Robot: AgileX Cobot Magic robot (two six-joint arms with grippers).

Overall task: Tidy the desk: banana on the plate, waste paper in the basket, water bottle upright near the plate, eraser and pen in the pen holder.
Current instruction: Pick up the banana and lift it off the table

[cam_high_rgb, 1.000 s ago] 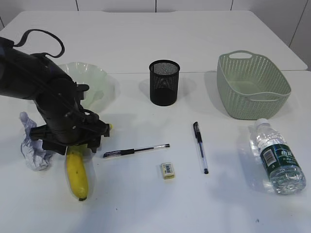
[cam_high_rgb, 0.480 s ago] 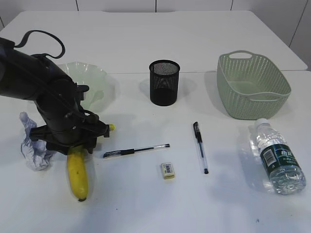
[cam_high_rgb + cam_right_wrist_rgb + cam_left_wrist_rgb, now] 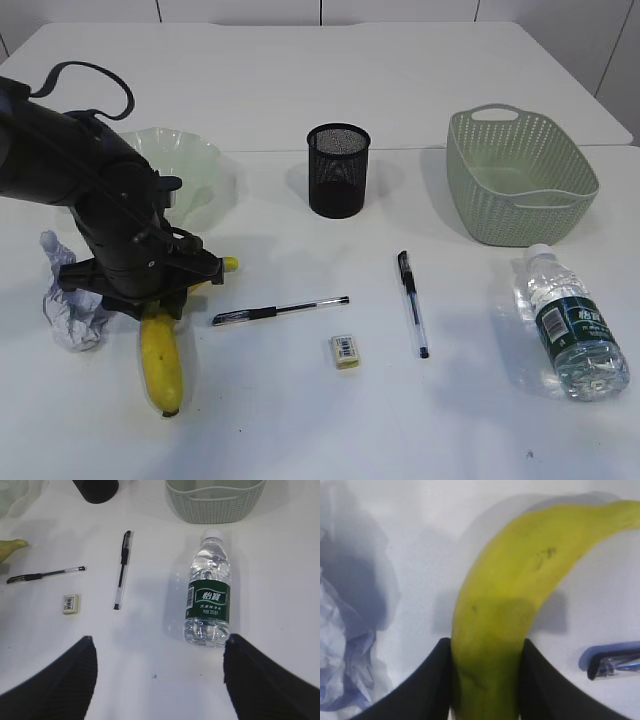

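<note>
My left gripper (image 3: pixel 155 298) is shut on the yellow banana (image 3: pixel 162 362), which lies on the table; the wrist view shows both fingers pressed on the banana (image 3: pixel 510 605). Crumpled waste paper (image 3: pixel 65 310) lies just to its left. The green plate (image 3: pixel 195 165) is behind the arm. Two pens (image 3: pixel 280 310) (image 3: pixel 411 300) and the eraser (image 3: pixel 345 351) lie mid-table before the black mesh pen holder (image 3: pixel 338 170). The water bottle (image 3: pixel 572 325) lies on its side at right. My right gripper (image 3: pixel 159 645) is open, above the table near the bottle (image 3: pixel 210 597).
The green basket (image 3: pixel 520 175) stands at the back right, behind the bottle. The left arm covers part of the plate and the banana's upper half. The right arm does not show in the exterior view.
My left gripper has settled and closed around the banana's upper part; the banana has shifted only slightly. Everything else is where it was.
</note>
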